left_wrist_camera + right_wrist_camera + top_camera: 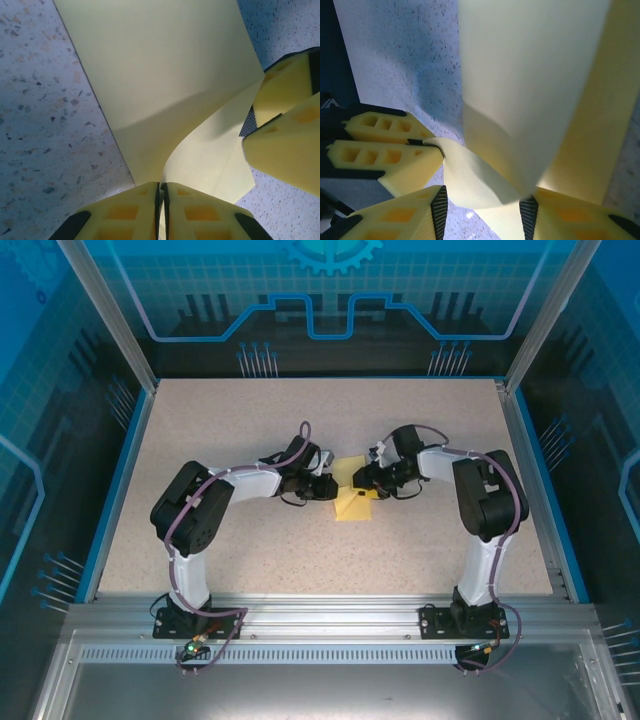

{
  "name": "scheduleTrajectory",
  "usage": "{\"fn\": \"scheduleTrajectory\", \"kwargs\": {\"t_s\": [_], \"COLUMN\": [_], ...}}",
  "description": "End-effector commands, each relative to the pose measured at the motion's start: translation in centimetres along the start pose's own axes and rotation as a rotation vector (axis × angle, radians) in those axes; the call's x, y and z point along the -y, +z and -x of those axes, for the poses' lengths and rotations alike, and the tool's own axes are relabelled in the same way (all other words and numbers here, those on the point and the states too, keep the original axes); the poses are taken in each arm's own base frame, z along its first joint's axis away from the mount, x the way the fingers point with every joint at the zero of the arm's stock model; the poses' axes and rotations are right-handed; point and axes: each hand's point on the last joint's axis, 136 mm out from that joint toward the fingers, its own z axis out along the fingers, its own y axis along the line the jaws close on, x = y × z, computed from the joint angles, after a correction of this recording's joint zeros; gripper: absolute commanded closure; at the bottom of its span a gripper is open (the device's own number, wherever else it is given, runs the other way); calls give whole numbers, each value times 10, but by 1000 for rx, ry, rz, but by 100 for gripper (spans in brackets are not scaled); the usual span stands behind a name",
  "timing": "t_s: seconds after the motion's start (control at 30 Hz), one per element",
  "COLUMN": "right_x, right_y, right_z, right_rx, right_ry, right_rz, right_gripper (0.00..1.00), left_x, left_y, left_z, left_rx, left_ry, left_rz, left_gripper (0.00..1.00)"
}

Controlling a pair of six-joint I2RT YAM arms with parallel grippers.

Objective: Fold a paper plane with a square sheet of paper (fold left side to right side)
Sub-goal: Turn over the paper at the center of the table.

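left hand (161,192) pinches yellow paper (165,75) edge; right hand (484,202) spread around it

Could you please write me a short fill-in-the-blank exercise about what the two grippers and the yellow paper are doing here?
1. The left gripper is ____ on the edge of the yellow sheet of paper.
2. The right gripper has its jaws ____, with the sheet reaching between them.
3. In the top view, the sheet lies on the speckled table ____ the two grippers.
Missing words: shut; open; between.
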Motion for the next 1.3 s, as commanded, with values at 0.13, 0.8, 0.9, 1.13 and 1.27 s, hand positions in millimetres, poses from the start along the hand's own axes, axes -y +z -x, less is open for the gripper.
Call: {"fn": "scheduleTrajectory", "kwargs": {"t_s": [0.13, 0.8, 0.9, 1.13, 1.27], "right_x": [-17, -230, -256, -292, -299], "right_y": [8, -171, -181, -179, -177], "right_z": [5, -17, -36, -71, -76], "right_rx": [-5, 334, 307, 230, 218], "right_ry": [-36, -729, -789, -866, -872], "right_rz": [40, 478, 528, 594, 602], "right_gripper": [81, 98, 97, 96, 95], "left_x": [0, 111, 138, 180, 185], "left_y": [-29, -246, -261, -268, -271], "left_z": [19, 36, 33, 27, 28], "left_rx": [90, 608, 599, 562, 568], "left_ry": [-10, 70, 149, 272, 282], "left_rz": [-2, -569, -648, -724, -742], "left_gripper": [66, 1, 1, 5, 23]}}
